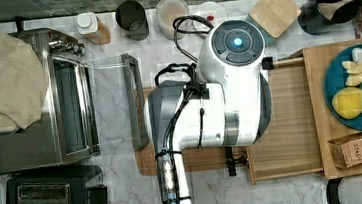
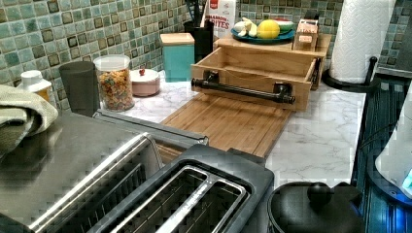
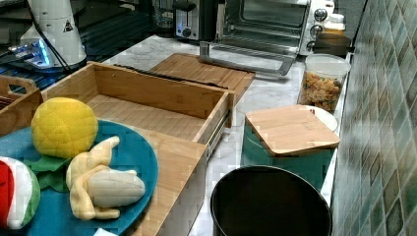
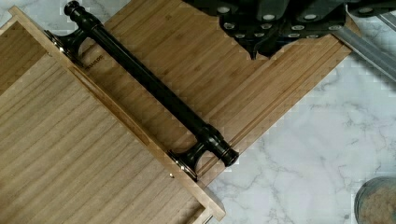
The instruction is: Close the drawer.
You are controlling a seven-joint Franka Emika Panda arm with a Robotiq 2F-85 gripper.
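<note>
Below your gripper, whose dark underside hangs over the cutting board, nothing is held and nothing is touched; whether the fingers are parted or closed you cannot tell, so don't count on either.

Work outward from there. Just beside the gripper, across a strip of bare board, runs the drawer's black bar handle. Its long axis lies crosswise to the way you would have to push. Beyond the handle is the front panel it is bolted to, and beyond that the pale floor of the drawer, pulled well out and bare inside.

From the left view the drawer stands out from its wooden housing, front panel over the far end of the board. The right view shows the slide rail exposed along its side.

So the thing to move lies on the handle side of your gripper, and the housing lies farther the same way. In my judgement you would come down to the height of the panel, meet it near the handle's middle, and push square to the bar. An off-centre push could skew the drawer on its rails.
</note>
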